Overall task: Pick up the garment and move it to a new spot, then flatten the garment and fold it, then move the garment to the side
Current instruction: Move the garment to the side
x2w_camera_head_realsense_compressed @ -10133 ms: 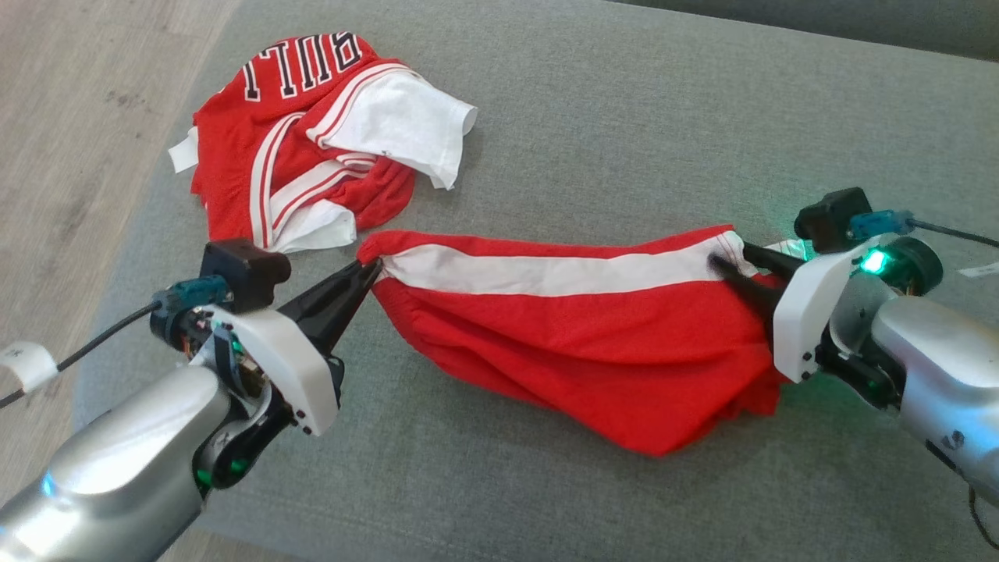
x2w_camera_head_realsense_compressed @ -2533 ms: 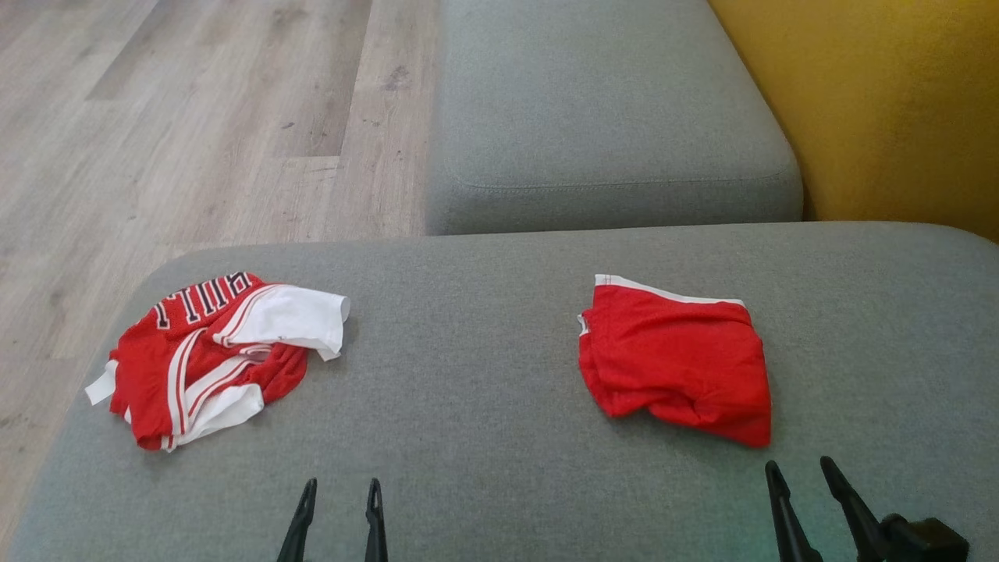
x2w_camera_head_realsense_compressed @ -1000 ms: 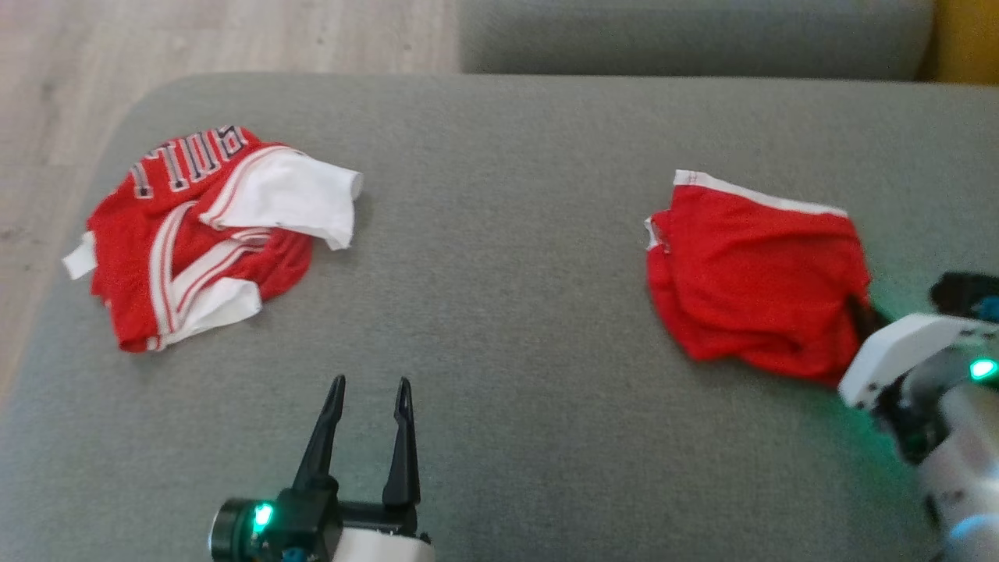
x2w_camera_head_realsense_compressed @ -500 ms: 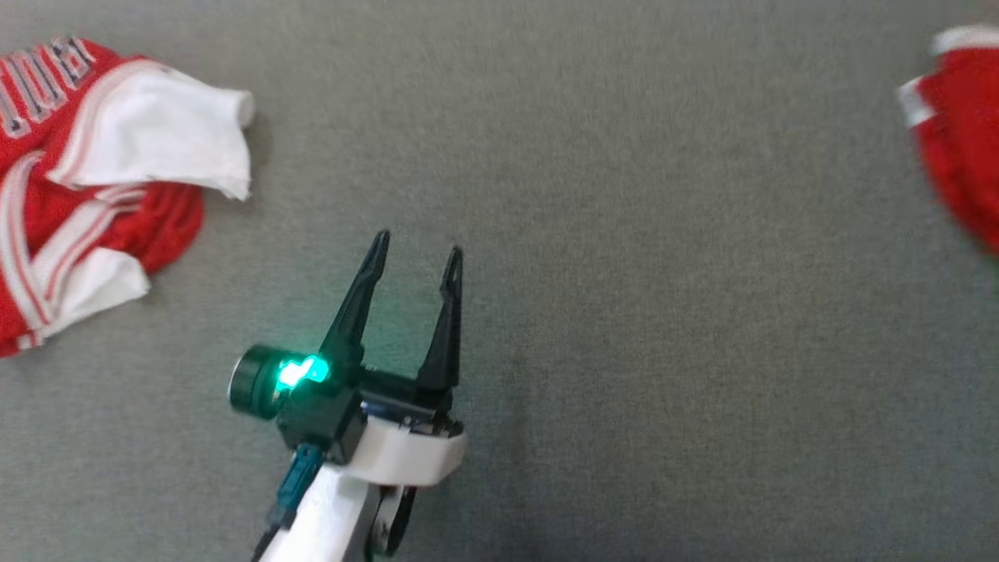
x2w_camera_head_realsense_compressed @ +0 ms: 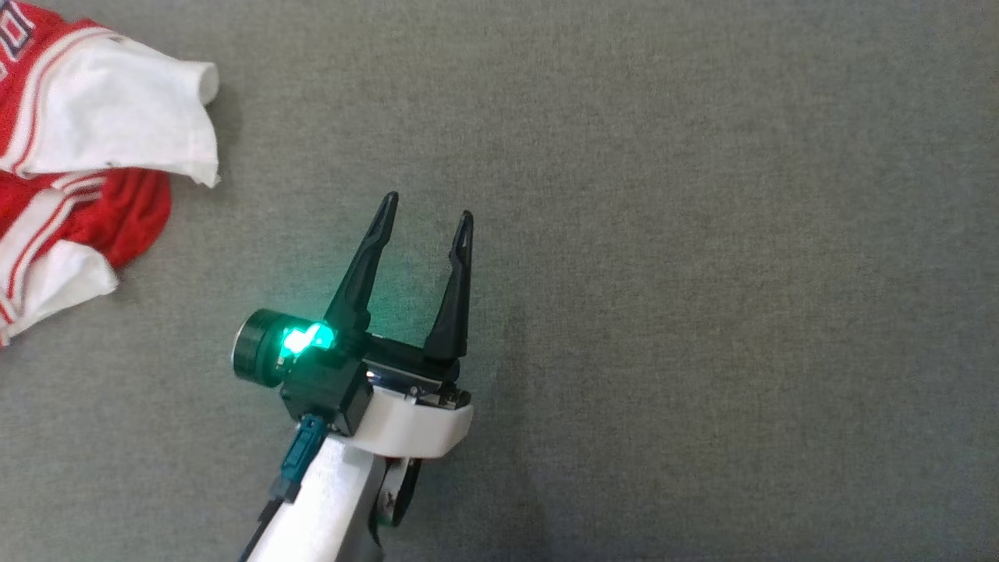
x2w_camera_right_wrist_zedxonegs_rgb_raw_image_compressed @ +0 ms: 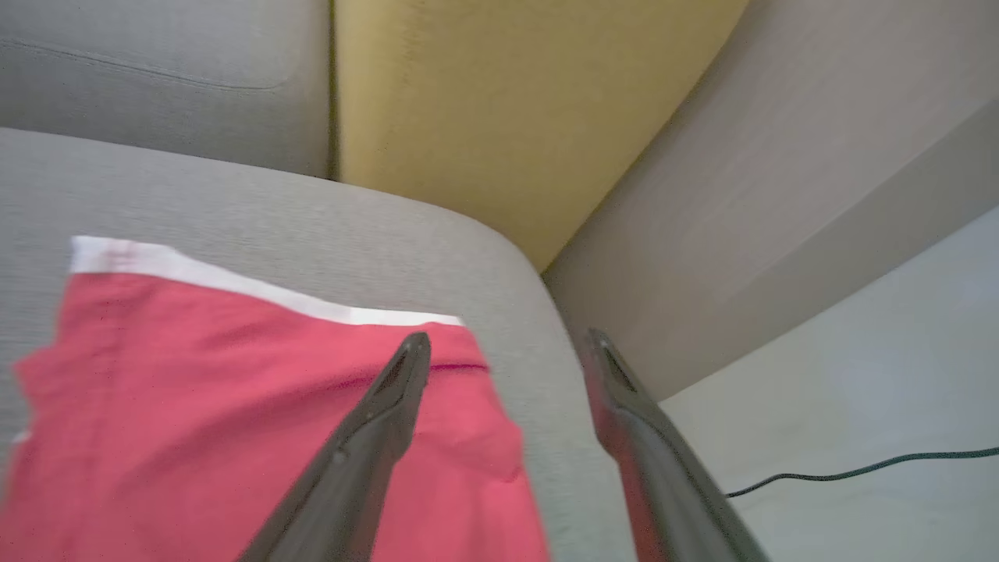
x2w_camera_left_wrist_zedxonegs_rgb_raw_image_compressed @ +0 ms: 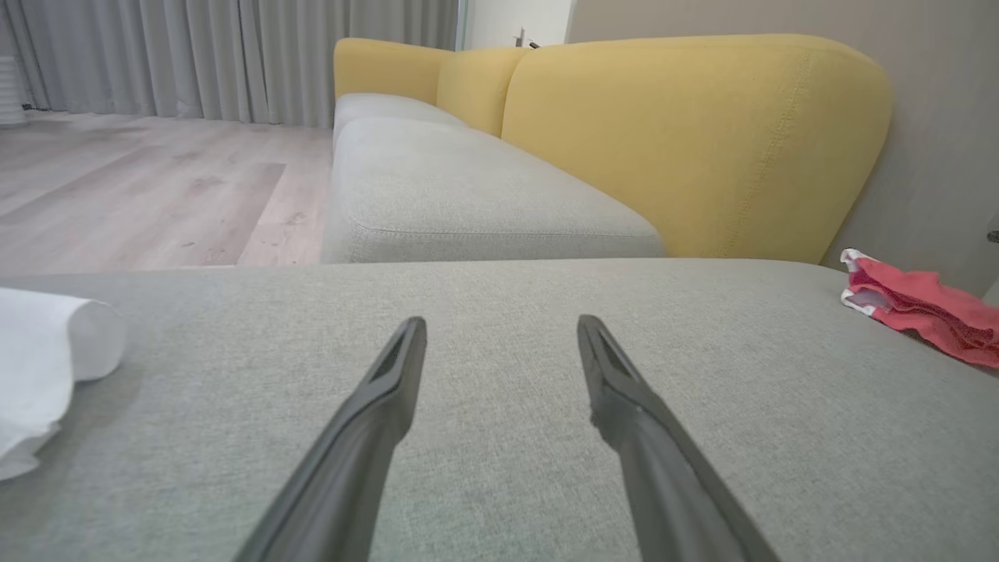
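Where the garment lies: on the grey seat cushion (x2w_camera_head_realsense_compressed: pixel 702 234), at its right end near the rounded corner, flat on the fabric.
Backrest: yellow backrest (x2w_camera_left_wrist_zedxonegs_rgb_raw_image_compressed: pixel 687 140) stands beyond the cushion; a second grey seat (x2w_camera_left_wrist_zedxonegs_rgb_raw_image_compressed: pixel 437 195) runs off along it, with wood floor (x2w_camera_left_wrist_zedxonegs_rgb_raw_image_compressed: pixel 140 179) to that seat's left.
Garment axis: garment (x2w_camera_right_wrist_zedxonegs_rgb_raw_image_compressed: pixel 195 406) has its long axis up and down the right wrist view, across the direction of its white band. The band edge faces the backrest, away from the wrist. The near end is cut off by the frame edge.
Garment look: red mesh shorts folded into a compact block, with one white band along the far edge, a bit of white at the left corner and soft wrinkles. View is slightly blurred. From the left wrist view it's a low, edge-on red strip.
Garment vs right gripper: right gripper (x2w_camera_right_wrist_zedxonegs_rgb_raw_image_compressed: pixel 507 337) is over the garment's far right corner. One finger overlaps the red cloth; the other is past the cushion edge. Contact with the cloth: can't tell.
Garment vs left gripper: well apart, off to its right.
Jersey pile: crumpled red-and-white jersey pile (x2w_camera_head_realsense_compressed: pixel 70 156) at the cushion's left end, apart from the left gripper.
Left gripper: left gripper (x2w_camera_head_realsense_compressed: pixel 428 207) spread wide, nothing between the fingers, over bare cushion. Green light (x2w_camera_head_realsense_compressed: pixel 304 339) lit at the wrist.
Right gripper state: spread wide, nothing pinched.
Cable: thin dark cable (x2w_camera_right_wrist_zedxonegs_rgb_raw_image_compressed: pixel 858 468) on the pale surface beside the cushion.
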{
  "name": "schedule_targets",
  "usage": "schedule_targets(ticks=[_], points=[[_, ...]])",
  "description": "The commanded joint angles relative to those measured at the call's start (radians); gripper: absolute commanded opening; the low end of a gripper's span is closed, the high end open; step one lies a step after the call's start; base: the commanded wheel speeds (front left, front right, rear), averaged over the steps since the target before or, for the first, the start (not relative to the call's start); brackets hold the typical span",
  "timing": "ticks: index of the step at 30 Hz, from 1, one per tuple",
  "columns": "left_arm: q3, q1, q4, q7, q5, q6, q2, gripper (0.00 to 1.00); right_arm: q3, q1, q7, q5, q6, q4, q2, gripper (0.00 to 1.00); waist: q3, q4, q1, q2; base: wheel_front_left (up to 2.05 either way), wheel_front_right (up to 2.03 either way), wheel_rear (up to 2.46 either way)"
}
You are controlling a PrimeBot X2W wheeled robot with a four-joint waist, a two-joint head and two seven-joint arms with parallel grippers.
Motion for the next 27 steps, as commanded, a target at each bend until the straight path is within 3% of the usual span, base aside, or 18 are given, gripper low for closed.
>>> schedule_targets(ticks=[1, 4, 10, 14, 19, 27], points=[[0.023, 0.006, -0.023, -0.005, -0.006, 0.008, -0.002, 1.00, 0.009, 0.025, -0.020, -0.012, 0.007, -0.024, 0.008, 1.00, -0.041, 0.010, 0.0001, 0.0000, 0.00, 0.00, 0.00], [0.034, 0.021, -0.002, -0.005, -0.016, 0.029, -0.002, 1.00, 0.034, 0.074, -0.075, -0.035, 0.007, -0.066, 0.122, 1.00, -0.110, 0.022, 0.0001, 0.0000, 0.00, 0.00, 0.00], [0.094, 0.101, 0.049, -0.005, -0.048, 0.130, -0.002, 1.00, 0.123, 0.242, -0.149, -0.063, 0.007, -0.149, 0.357, 1.00, -0.296, 0.017, 0.0001, 0.0000, 0.00, 0.00, 0.00], [0.102, 0.166, 0.100, -0.005, -0.067, 0.152, -0.002, 1.00, 0.182, 0.367, -0.195, -0.013, 0.007, -0.187, 0.485, 1.00, -0.414, 0.017, 0.0001, 0.0000, 0.00, 0.00, 0.00], [0.120, 0.238, 0.150, -0.005, -0.090, 0.151, -0.002, 1.00, 0.228, 0.515, -0.224, 0.059, 0.007, -0.265, 0.586, 1.00, -0.531, 0.025, 0.0001, 0.0000, 0.00, 0.00, 0.00], [0.151, 0.302, 0.149, -0.005, -0.067, 0.132, -0.002, 1.00, 0.131, 0.759, -0.225, 0.035, 0.007, -0.543, 0.687, 1.00, -0.632, 0.048, 0.0001, 0.0000, 0.00, 0.00, 0.00]])
